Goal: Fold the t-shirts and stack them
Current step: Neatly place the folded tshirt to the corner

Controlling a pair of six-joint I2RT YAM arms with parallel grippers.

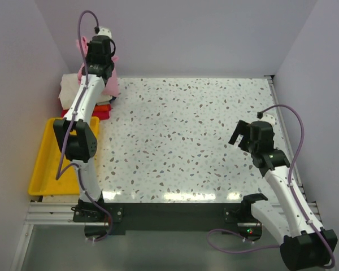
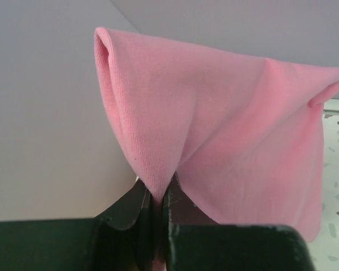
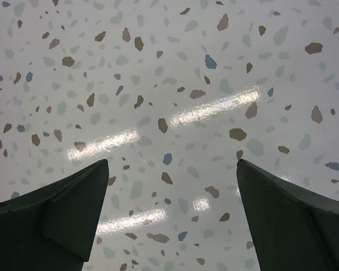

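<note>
My left gripper is shut on the light pink t-shirt and holds it raised at the far left corner; the cloth hangs from the jaws and shows beside the arm. Below it a stack of folded t-shirts sits on the table: cream-white on top, orange and red edges beneath. My right gripper is open and empty over the bare table at the right; its fingers frame only the speckled surface.
A yellow plastic tray lies at the left edge, near the left arm's base. The speckled table is walled on the left, back and right.
</note>
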